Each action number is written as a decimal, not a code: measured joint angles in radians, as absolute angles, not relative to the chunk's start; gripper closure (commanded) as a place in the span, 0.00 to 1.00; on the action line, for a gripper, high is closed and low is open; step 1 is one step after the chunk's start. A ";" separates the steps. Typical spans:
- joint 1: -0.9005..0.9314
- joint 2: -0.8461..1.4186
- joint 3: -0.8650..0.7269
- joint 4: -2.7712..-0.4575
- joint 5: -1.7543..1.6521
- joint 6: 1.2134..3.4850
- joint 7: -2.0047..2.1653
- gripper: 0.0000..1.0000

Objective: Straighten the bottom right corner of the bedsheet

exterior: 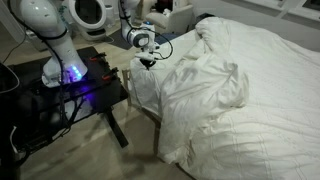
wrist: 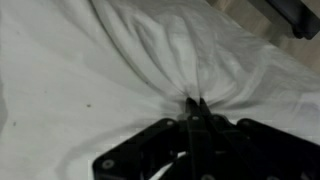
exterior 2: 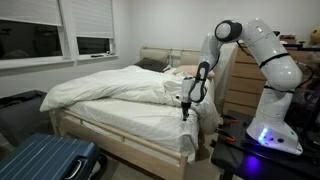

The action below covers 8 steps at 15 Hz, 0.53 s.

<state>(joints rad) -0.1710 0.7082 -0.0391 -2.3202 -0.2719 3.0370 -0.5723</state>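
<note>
The bedsheet point(exterior: 250, 90) is lying flatter and bare at the foot of the bed, with a separate duvet bunching into folds over much of the rest. It is spilling over the wooden bed frame point(exterior 2: 110, 140) on the side nearest the robot.

The bottom right corner point(exterior 2: 192, 130) is hanging in soft vertical folds over the bed's corner, just beside the robot's stand. In an exterior view it is showing as the draped white mass low on the frame point(exterior: 175, 142).

The arm point(exterior 2: 260, 45) is reaching down from its base, which is glowing blue, towards the sheet just above that corner. The fingers point(wrist: 199, 112) are pressing together with no gap showing between them, pinching a small gathered bit of the bedsheet. In the wrist view, creases are radiating outward from that pinch point across the white cloth. In both exterior views the fingers are sitting on top of the cloth, in from its edge. From there it is hard to tell how much cloth they are holding.

A blue suitcase point(exterior 2: 45, 160) is lying on the floor near the foot of the bed. A wooden dresser point(exterior 2: 240, 90) is standing behind the arm, and the headboard point(exterior 2: 155, 55) is rising at the far end, to the right of the windows with blinds point(exterior 2: 40, 35).
</note>
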 measured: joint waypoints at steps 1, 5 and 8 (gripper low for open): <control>-0.171 0.700 -0.037 -2.320 -0.272 3.009 -0.560 1.00; -0.181 0.634 -0.002 -2.315 -0.268 2.820 -0.544 1.00; -0.210 0.577 0.043 -2.308 -0.246 2.691 -0.550 1.00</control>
<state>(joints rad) -0.2099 0.5767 0.0432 -2.3077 -0.2463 2.6914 -0.5504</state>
